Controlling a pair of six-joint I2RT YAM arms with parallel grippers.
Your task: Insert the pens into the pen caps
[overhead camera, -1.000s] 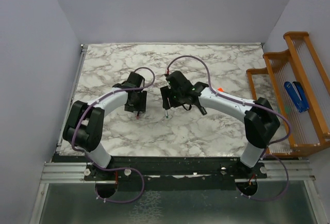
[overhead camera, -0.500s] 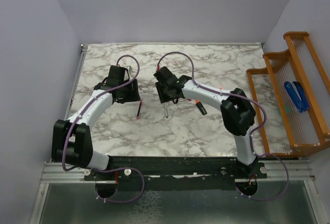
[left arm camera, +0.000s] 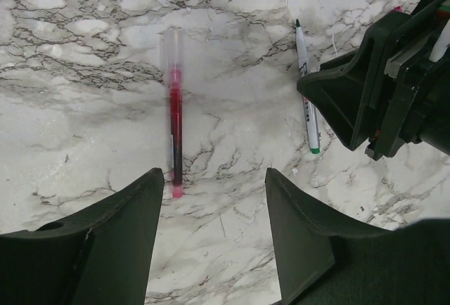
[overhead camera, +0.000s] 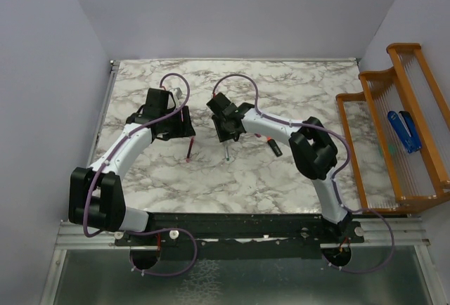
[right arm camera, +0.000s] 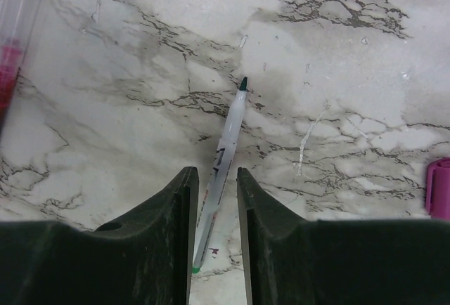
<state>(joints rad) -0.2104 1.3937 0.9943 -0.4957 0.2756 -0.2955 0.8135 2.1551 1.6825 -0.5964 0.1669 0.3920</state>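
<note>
**One high view, two close**

The top camera looks down from high behind the near edge onto the whole white marble-patterned counter (overhead camera: 246, 178). Both wrist cameras face down close over it, sharing the slim silver-grey pen (right arm camera: 223, 154) and slim red pen (left arm camera: 176, 129).

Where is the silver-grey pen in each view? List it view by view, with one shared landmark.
Top external: silver-grey pen mid-table, right of the red-pink pen.
Left wrist: silver-grey pen upper right, dark tip up.
Right wrist: silver-grey pen centre, slanting to the bottom edge.
Shared landmark: red-pink pen, centre-left in left wrist, left edge in right wrist.
</note>
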